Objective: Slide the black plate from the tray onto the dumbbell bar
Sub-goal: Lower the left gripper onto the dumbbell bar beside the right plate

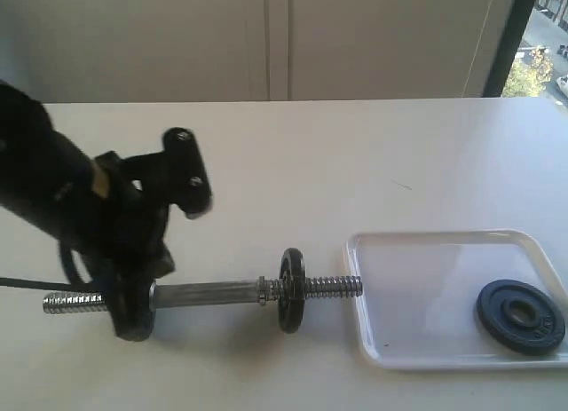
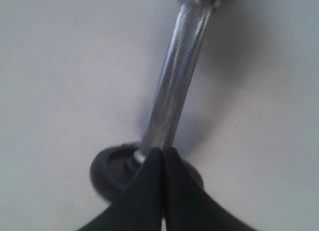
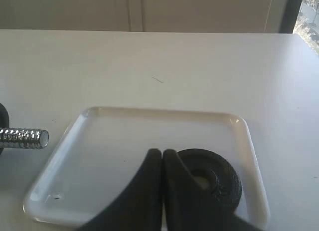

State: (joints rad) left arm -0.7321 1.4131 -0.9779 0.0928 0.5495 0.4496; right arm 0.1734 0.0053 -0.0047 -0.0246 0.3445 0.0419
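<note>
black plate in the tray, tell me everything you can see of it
The small round black weight disc looks like matte cast iron, with a central hole and a raised ring around its face; any lettering is too blurred to read. It lies flat in the white rectangular plastic tray, toward the tray's right end and near its front rim in the exterior view. Only the tray touches it there. The shut right gripper overlaps it in the wrist view without holding it.
</note>
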